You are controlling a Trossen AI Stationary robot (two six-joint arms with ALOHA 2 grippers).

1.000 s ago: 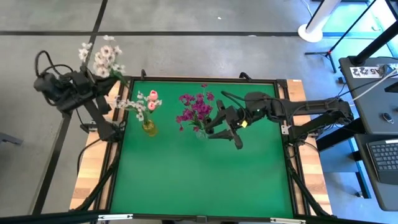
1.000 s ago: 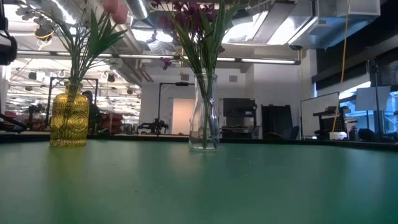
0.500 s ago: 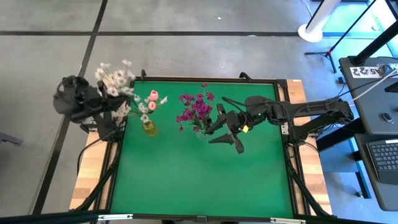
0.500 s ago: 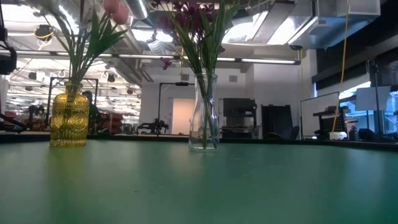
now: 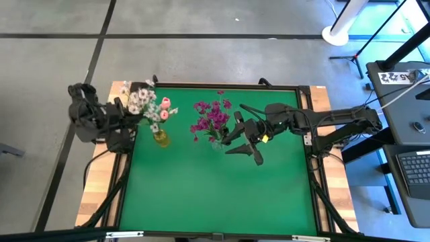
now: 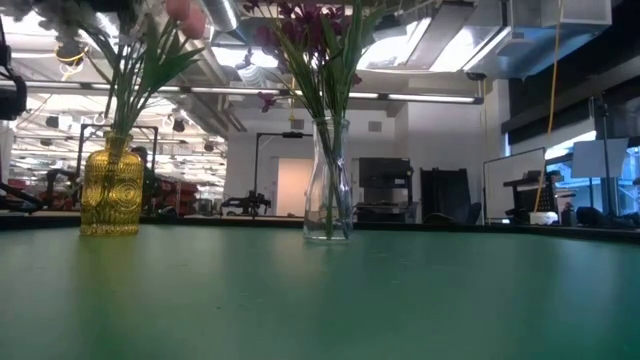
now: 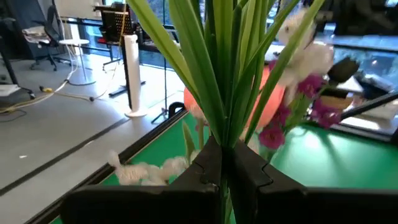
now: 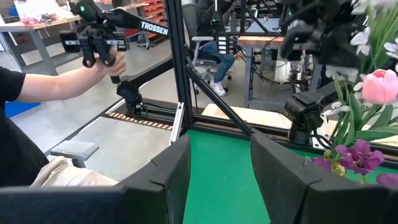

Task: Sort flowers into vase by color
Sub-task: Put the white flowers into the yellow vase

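My left gripper is at the table's far left corner, shut on a white flower sprig whose heads hang beside the yellow vase. That vase holds white and pink flowers. The clear vase holds magenta flowers on green stems. My right gripper hovers open just right of the clear vase, with nothing between its fingers. My left gripper pinches the sprig's bundle of green stems and leaves between its two fingers, below the flower heads. The fingers come about level from the table's left side and lie across the stems. The sprig is lifted clear, with its heads above the fingers.
Green mat covers the table, with bare room on its near half. Beyond the left side, a person sits holding a hand controller. Black frame posts stand at the table's edge.
My left gripper has come down and moved toward the table's right, turning at the wrist, still shut on the white sprig. The sprig's heads have travelled from beyond the far left corner to over the table's edge beside the yellow vase.
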